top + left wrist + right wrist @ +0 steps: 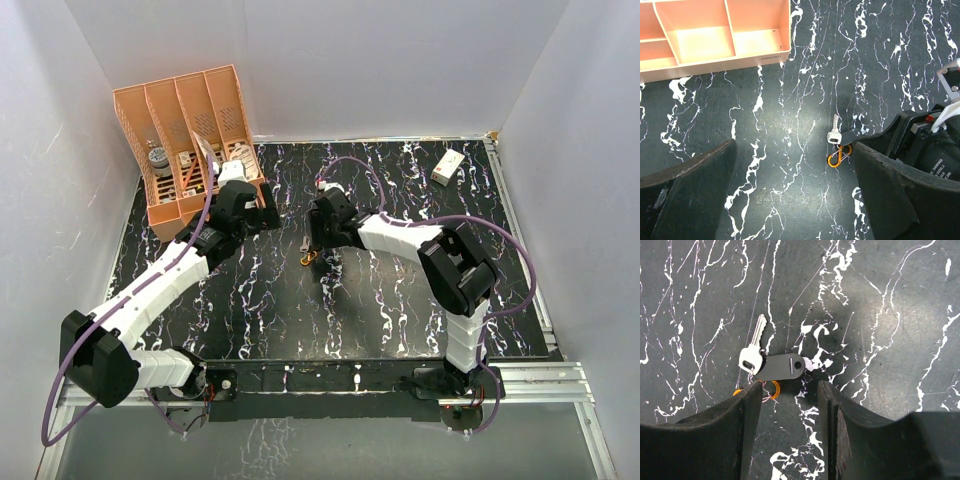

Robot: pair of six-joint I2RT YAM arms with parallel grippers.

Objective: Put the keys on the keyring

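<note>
Keys (750, 359) just beyond right gripper (789, 390), keyring (773, 388) perhaps attached

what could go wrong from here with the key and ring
1. The right claw sits over the orange ring, partly hiding it; closing may pinch the black tag instead.
2. The key lies flat, so it may slide.
3. The left claw is close; the two might bump.

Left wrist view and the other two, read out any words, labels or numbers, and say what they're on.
Nothing reads clearly.
orange organizer: small word on its front wall, too small to read.
right arm: white print on black casing, blurred.
white box: red mark, too small to read.
keys: no lettering shows.
</note>
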